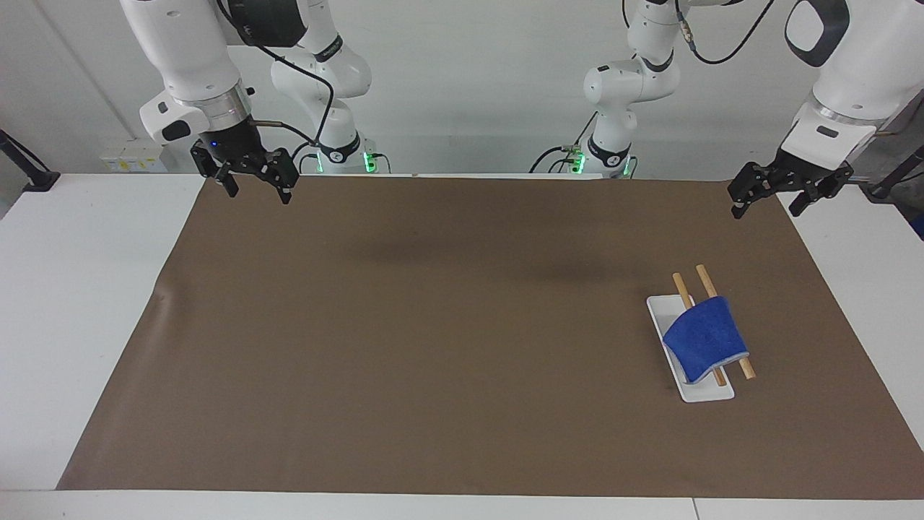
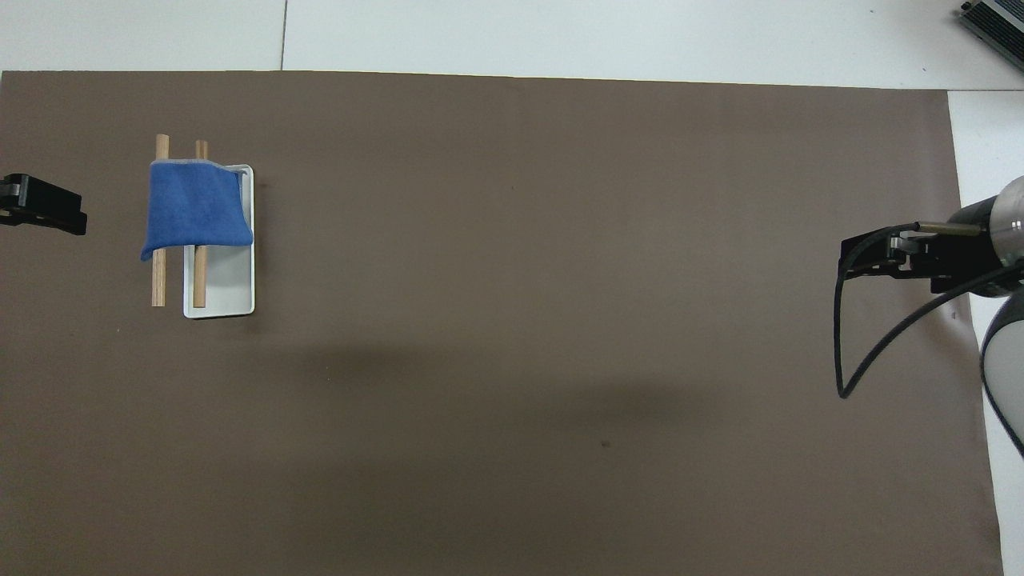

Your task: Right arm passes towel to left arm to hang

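Note:
The bright-blue towel (image 1: pixel 704 338) (image 2: pixel 194 210) hangs draped over two wooden rods (image 1: pixel 686 290) (image 2: pixel 161 282) of a small rack with a white base (image 1: pixel 704 392) (image 2: pixel 228 292), toward the left arm's end of the table. My left gripper (image 1: pixel 765 211) hovers open and empty over the side edge of the brown mat (image 1: pixel 433 325), apart from the towel. Only one black edge of it shows in the overhead view. My right gripper (image 1: pixel 258 196) waits open and empty over the mat's other side edge, with its long black cable (image 2: pixel 868 352) looping to the wrist.
The brown mat (image 2: pixel 560 320) covers most of the white table (image 1: pixel 79 289). Both arm bases (image 1: pixel 339 155) (image 1: pixel 606 155) stand at the robots' edge of the table. A dark clamp (image 1: pixel 29 173) sits at the table corner beside the right arm.

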Motion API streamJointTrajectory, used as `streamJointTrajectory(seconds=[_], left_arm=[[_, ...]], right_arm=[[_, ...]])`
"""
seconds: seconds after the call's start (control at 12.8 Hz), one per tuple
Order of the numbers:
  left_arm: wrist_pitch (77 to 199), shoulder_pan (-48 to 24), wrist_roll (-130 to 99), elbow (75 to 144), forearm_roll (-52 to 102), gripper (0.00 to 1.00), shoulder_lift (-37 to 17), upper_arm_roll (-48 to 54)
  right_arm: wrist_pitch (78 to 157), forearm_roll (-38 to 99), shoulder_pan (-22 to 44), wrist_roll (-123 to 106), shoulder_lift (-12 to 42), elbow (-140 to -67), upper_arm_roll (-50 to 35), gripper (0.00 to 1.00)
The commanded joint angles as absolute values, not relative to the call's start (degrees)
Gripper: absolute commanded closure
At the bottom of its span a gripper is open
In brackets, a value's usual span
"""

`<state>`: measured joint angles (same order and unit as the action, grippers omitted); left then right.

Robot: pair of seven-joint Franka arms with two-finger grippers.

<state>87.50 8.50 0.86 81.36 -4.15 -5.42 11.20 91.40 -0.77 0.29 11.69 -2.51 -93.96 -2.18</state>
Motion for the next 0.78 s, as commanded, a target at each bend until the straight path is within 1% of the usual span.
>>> streamJointTrajectory(seconds=[0.0,0.7], left_arm=[[90.25,8.79,0.10,84.11,-3.16,0.00,-3.60,10.90],[92.72,7.91,-4.66,84.11,-3.08,0.00,-3.69,11.07]], right_arm=[[90.97,-1.05,-0.09,11.69,-3.60,-94.92,-2.29,0.00],[90.97,-0.97,-0.09,11.69,-3.60,-94.92,-2.29,0.00]])
